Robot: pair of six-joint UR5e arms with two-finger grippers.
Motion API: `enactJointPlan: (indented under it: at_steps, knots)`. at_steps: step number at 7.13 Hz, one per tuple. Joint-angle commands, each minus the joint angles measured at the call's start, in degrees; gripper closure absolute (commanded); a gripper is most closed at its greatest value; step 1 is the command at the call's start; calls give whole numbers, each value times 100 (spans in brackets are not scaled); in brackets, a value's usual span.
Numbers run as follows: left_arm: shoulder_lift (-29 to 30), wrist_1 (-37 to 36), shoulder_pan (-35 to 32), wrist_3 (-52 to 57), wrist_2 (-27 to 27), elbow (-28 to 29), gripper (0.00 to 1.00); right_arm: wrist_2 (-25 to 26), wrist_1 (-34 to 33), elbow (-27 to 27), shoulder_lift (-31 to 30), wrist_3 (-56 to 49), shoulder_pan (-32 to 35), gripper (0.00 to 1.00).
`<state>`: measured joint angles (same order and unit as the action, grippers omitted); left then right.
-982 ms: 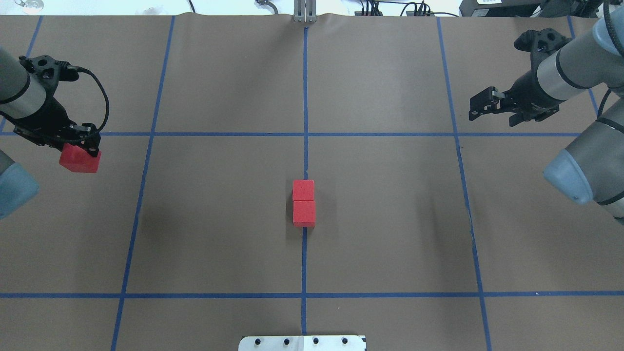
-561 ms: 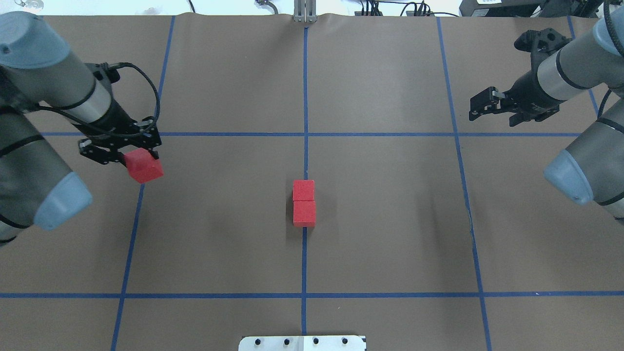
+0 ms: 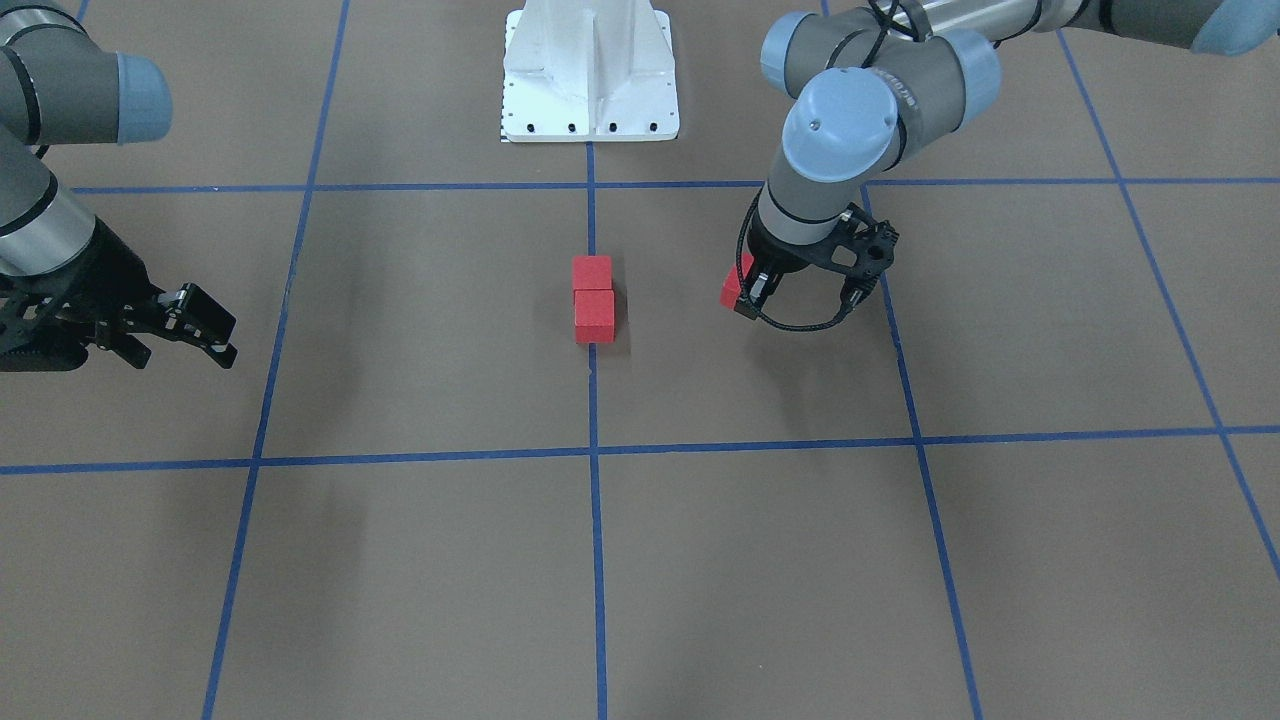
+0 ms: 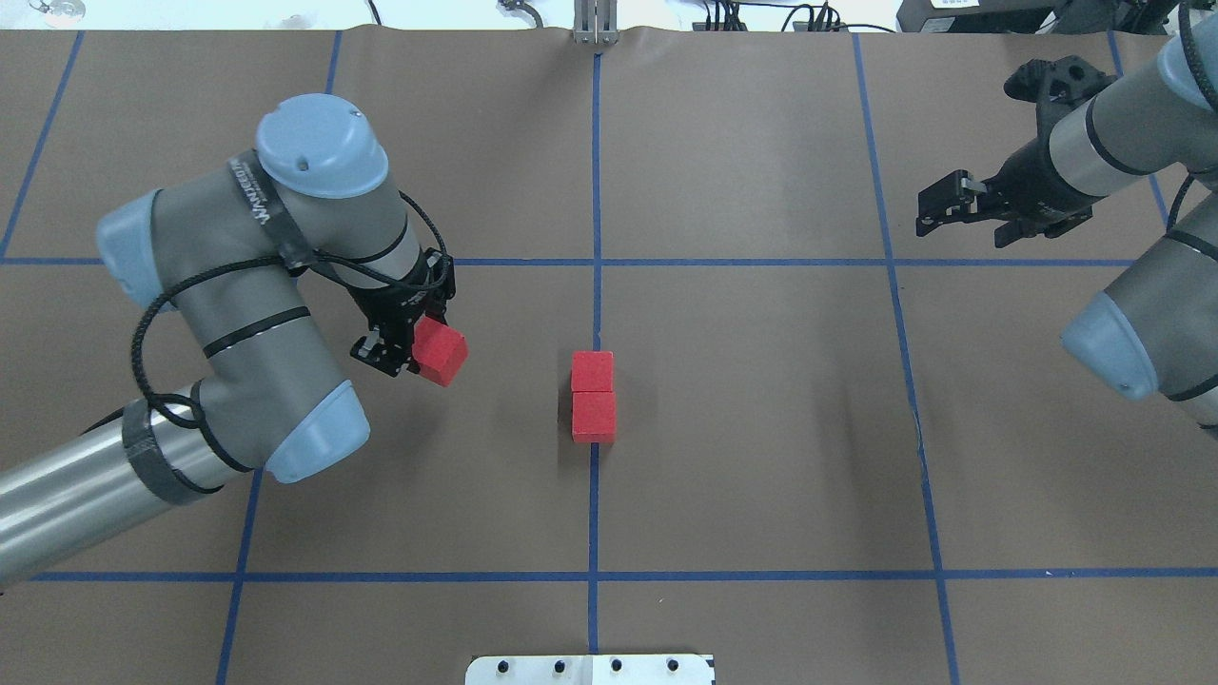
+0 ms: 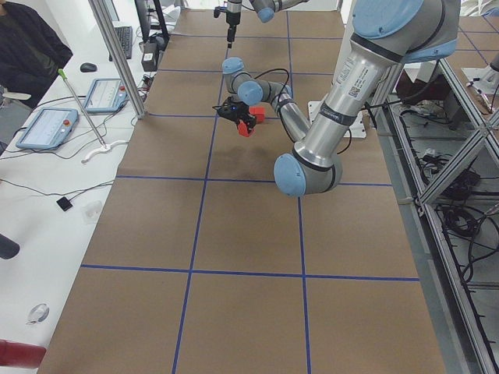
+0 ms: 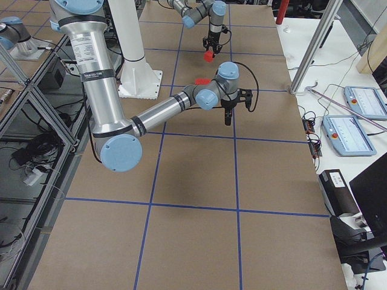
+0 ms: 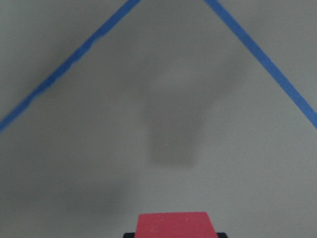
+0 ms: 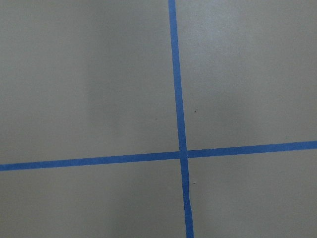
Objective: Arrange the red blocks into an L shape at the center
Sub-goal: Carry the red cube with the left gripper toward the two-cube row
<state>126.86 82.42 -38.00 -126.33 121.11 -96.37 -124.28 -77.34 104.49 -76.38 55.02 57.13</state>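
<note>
Left gripper (image 4: 419,347) clamps skewed small matte red cube (image 4: 442,353). Red cube pair (image 4: 593,395) abuts, long axis along blue tape line (image 4: 596,190). Right gripper (image 4: 928,211) spread, empty.

Brown table top, blue tape grid (image 4: 742,262), white desk (image 5: 39,249)

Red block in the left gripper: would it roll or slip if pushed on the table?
The block has flat faces, so rolling is unlikely. Its matte look suggests little slipping. It seems stiff: no dent shows.
</note>
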Motion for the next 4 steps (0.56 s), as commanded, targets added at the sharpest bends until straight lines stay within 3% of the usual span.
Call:
enactJointPlan:
  at_steps: [1,4]
  knots:
    - [558,360,126,-1872,-17,680,100,9,0,-17,0,0,0,0]
    - [515,846,336,-2669,-289,681,100,9,0,-17,0,8,0,0]
